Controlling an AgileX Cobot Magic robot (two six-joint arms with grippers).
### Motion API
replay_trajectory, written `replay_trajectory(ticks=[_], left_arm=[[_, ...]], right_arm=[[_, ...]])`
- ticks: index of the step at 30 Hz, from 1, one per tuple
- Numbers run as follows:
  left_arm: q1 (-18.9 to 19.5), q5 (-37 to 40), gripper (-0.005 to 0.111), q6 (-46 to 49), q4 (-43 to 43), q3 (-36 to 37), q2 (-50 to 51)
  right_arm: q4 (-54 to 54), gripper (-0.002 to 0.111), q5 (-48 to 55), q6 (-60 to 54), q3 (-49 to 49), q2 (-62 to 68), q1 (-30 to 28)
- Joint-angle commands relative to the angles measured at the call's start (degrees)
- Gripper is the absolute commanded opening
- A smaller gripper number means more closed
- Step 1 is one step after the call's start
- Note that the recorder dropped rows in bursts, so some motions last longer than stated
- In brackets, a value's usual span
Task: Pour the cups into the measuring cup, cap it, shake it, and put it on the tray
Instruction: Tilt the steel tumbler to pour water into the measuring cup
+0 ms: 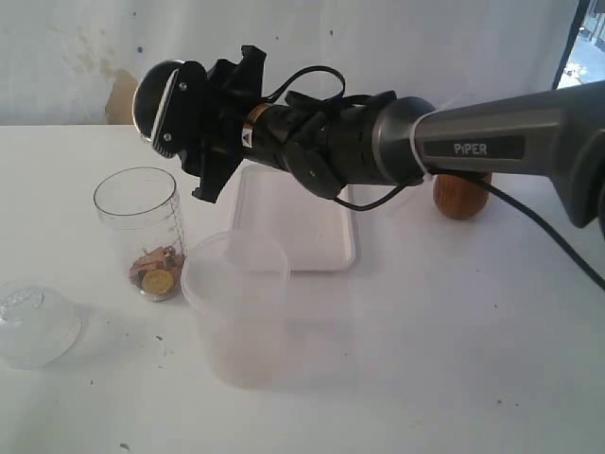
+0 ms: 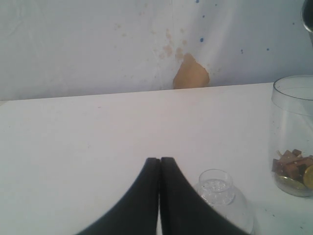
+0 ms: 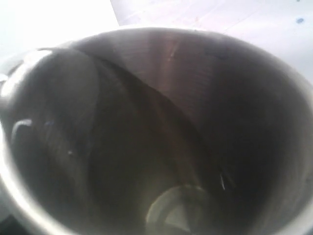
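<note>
My right gripper [image 1: 194, 118] reaches across to the left, shut on the stainless-steel tumbler [image 1: 156, 102]. It holds the tumbler tipped on its side just above the measuring cup [image 1: 140, 227]. The right wrist view looks into the tumbler's dark, empty-looking inside [image 3: 161, 137]. The measuring cup [image 2: 293, 139] stands upright with coins and brown pieces at its bottom. The clear dome cap [image 1: 33, 326] lies on the table to its front left. My left gripper [image 2: 159, 160] is shut on nothing, held well above the table, short of the cap [image 2: 219, 195]. The brown cup [image 1: 461, 196] stands behind the right arm. The white tray [image 1: 326, 248] lies mid-table.
A large frosted tub [image 1: 236, 307] stands in front of the tray, close to the measuring cup's right side. The right arm [image 1: 473, 147] spans the table above the tray. A white wall with a tan patch [image 2: 190, 73] runs along the far edge.
</note>
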Motion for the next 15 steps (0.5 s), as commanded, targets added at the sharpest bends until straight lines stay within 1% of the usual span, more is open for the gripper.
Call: replay_trajectory(ticks=[1, 7, 15], left_arm=[[-0.2, -0.6, 0.001, 0.0, -0.4, 0.3, -0.3], [-0.2, -0.6, 0.001, 0.0, -0.4, 0.3, -0.3], [-0.2, -0.6, 0.001, 0.0, -0.4, 0.3, -0.3]], right_arm=[[0.1, 0.000, -3.7, -3.5, -0.5, -1.5, 0.7], [0.1, 0.000, -3.7, -3.8, -0.5, -1.5, 0.7], [0.1, 0.000, -3.7, -7.2, -0.5, -1.5, 0.7]])
